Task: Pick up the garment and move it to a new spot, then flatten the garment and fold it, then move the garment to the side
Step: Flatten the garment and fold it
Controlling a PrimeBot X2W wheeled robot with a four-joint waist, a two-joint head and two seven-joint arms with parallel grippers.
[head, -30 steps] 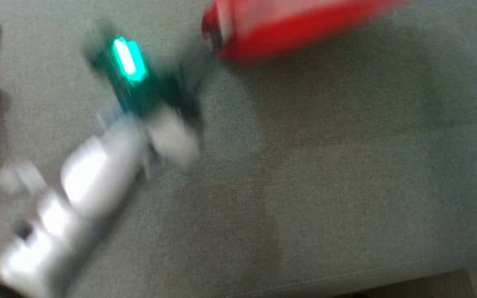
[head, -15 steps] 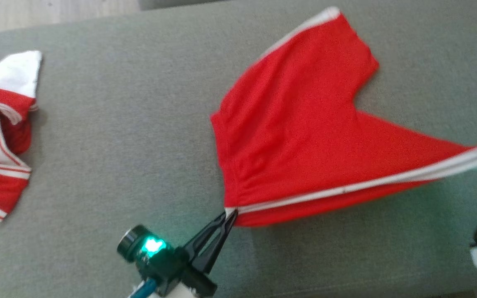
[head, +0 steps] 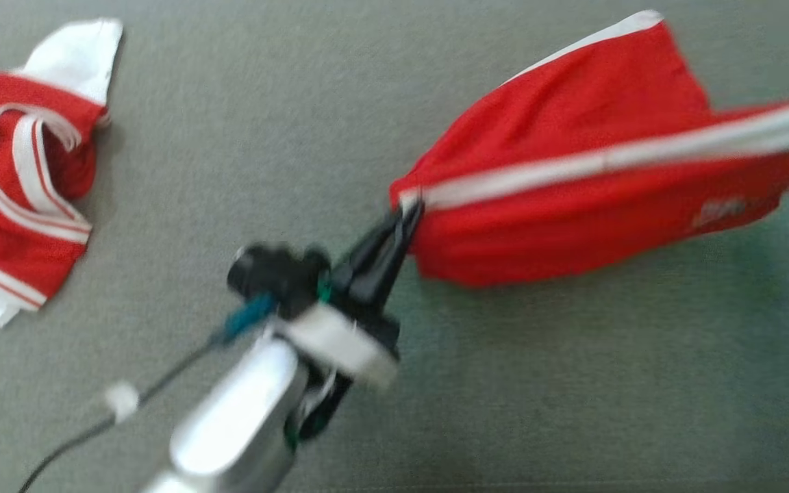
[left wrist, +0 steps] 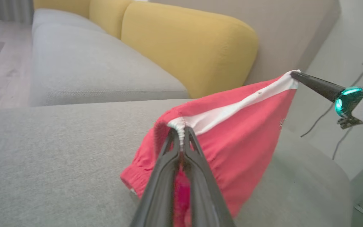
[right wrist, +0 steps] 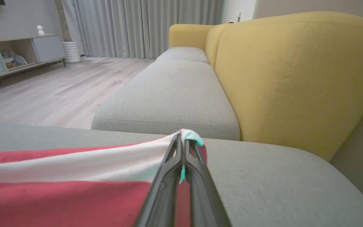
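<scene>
Head view (motion-blurred). The left end effector [head: 405, 216] is closed tight on the waist end of the white side stripe of the red garment [head: 572, 219]. The stripe runs taut from that pinch up and out to the right edge of the view. The garment is over the right half of the grey sofa seat [head: 538, 397], with a shadow under it. I cannot tell whether its lower edge touches the seat. A second garment [head: 24, 178], red and white, lies crumpled on the seat at far left, well apart from the first.

Left wrist view. The left end effector [left wrist: 181, 134] has its fingers pressed together, with bunched white stripe nipped at the tips. The garment [left wrist: 247, 151] hangs below the stripe, over the seat [left wrist: 58, 151]. The right end effector [left wrist: 295, 74] is at upper right, also pinched shut on the other end of the stripe, with a green light [left wrist: 347, 99] behind its fingers. The stripe is stretched between the two grips. A yellow backrest [left wrist: 187, 47] stands behind.

Right wrist view. The right end effector [right wrist: 183, 138] has its fingers together, and a fold of the white side stripe at the leg hem sticks out just past the tips. The garment [right wrist: 58, 201] runs off to lower left, red below the stripe. Beyond are the seat [right wrist: 175, 94], the backrest [right wrist: 295, 78], a wood floor [right wrist: 43, 94], curtains [right wrist: 137, 28] and a low cabinet [right wrist: 11, 53].
</scene>
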